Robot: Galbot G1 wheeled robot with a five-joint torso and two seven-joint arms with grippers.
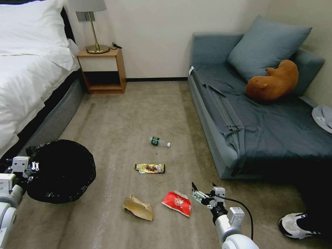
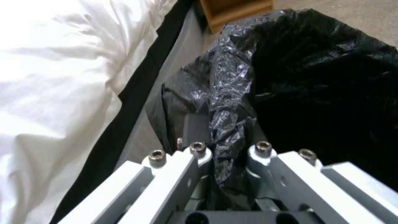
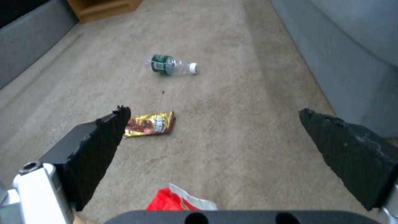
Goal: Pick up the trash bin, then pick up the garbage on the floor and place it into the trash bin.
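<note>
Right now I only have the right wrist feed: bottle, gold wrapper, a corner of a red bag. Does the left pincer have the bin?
Observer: Yes. The left pincer is shut on the bin, clamped on the black liner at its rim, beside the bed.
Operator: Any litter outside my feed?
Observer: One piece. A crumpled paper bag lies on the carpet, left of the red bag.
Operator: Where is my pincer relative to the red bag?
Observer: The right pincer is open, just right of it.
</note>
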